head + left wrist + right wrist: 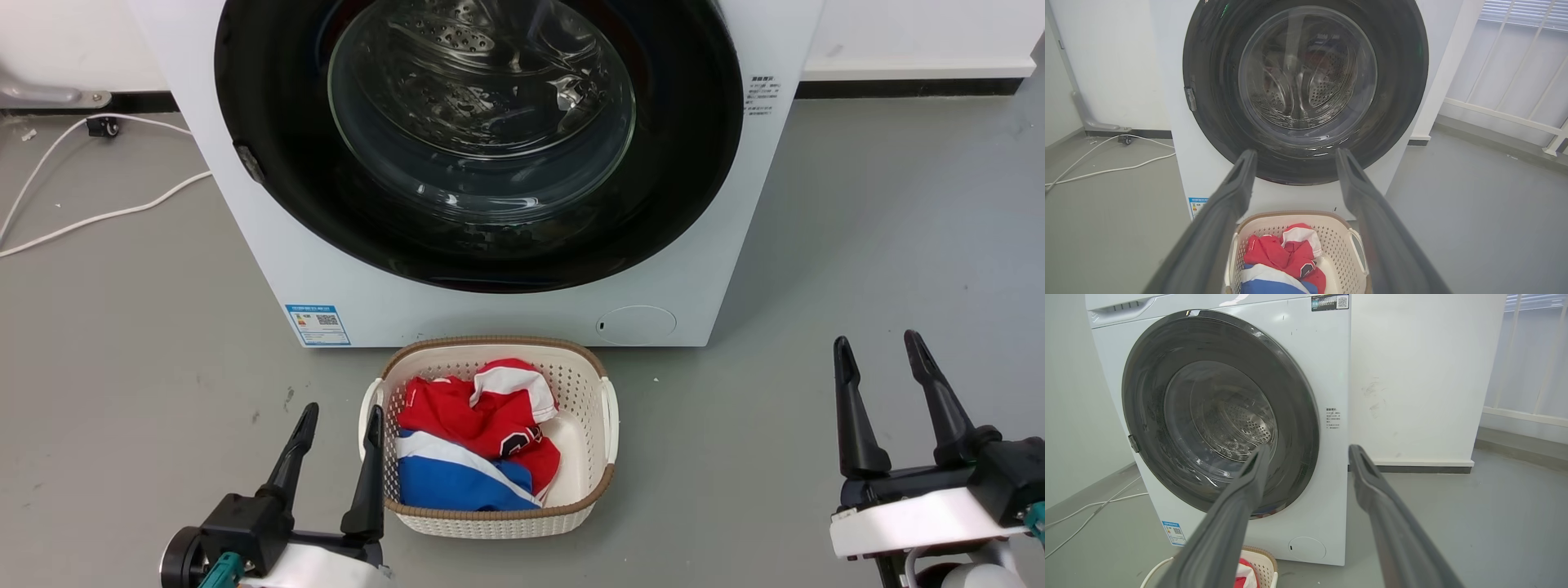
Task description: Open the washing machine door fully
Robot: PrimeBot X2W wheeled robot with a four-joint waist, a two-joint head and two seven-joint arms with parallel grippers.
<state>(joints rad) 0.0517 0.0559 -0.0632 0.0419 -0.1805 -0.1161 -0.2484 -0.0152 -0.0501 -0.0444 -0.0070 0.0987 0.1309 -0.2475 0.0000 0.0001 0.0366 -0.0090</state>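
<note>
The washing machine door (482,139) is a big round glossy black ring with a bulging clear glass centre, lying flat and closed against the white machine front. It also faces me in the left wrist view (1306,85) and the right wrist view (1220,412). A small grey latch tab (249,162) sits on its left rim. My left gripper (339,416) hovers open low at the left, beside the basket and well short of the door. My right gripper (880,347) stands open at the lower right over bare floor, empty.
A cream laundry basket (588,392) with red, white and blue clothes sits on the floor right in front of the machine. White cables (98,216) trail across the floor at the left. A small round white flap (636,324) sits low on the machine front.
</note>
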